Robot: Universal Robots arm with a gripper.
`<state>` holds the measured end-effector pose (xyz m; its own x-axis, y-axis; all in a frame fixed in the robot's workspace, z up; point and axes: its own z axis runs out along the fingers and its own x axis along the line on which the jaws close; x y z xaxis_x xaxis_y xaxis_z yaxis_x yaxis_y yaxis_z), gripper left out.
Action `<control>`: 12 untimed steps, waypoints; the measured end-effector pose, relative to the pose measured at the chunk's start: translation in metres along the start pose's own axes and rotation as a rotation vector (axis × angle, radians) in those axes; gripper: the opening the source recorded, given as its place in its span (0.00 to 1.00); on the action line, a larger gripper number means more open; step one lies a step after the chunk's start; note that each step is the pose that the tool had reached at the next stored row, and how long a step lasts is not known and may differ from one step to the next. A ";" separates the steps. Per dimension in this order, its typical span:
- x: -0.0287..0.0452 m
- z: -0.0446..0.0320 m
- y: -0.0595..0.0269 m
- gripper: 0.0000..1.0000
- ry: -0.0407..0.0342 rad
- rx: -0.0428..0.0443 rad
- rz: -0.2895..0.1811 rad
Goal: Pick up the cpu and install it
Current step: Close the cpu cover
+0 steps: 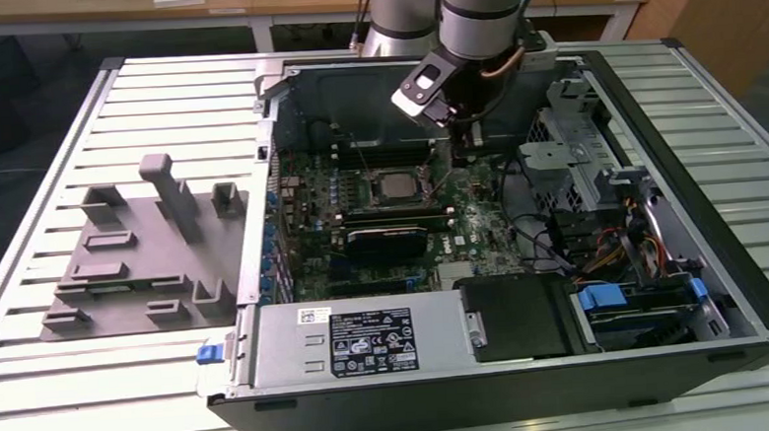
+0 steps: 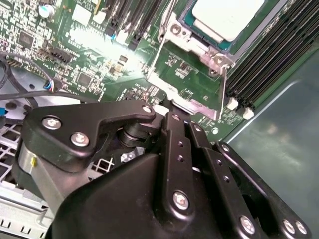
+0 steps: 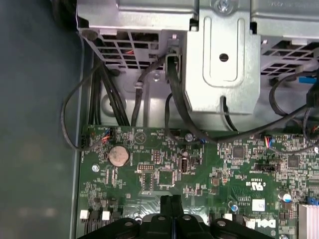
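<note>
My black claw, fingers pressed together on nothing, is hovering low over the green motherboard inside the open black computer case. The small square silver-topped cpu is lying in its socket just beside the fingertips, toward the exterior view's left.

Arm angled downward, pincer closed tight (wrist not tilted)

Count: one computer case on the table. Inside the case: one cpu, one power supply, one coin cell. Beside the case: one grey fixture.
</note>
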<state>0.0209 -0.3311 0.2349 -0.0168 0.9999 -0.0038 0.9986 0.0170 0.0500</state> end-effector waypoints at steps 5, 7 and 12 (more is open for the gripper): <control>0.0001 -0.0003 -0.0084 0.11 0.0000 0.0000 0.000; 0.0002 -0.0005 -0.0125 0.11 0.0001 -0.0001 0.000; 0.0004 -0.0011 -0.0242 0.11 0.0000 -0.0007 0.000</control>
<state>-0.0034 -0.3311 0.2348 -0.0168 0.9999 -0.0037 0.9986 0.0170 0.0507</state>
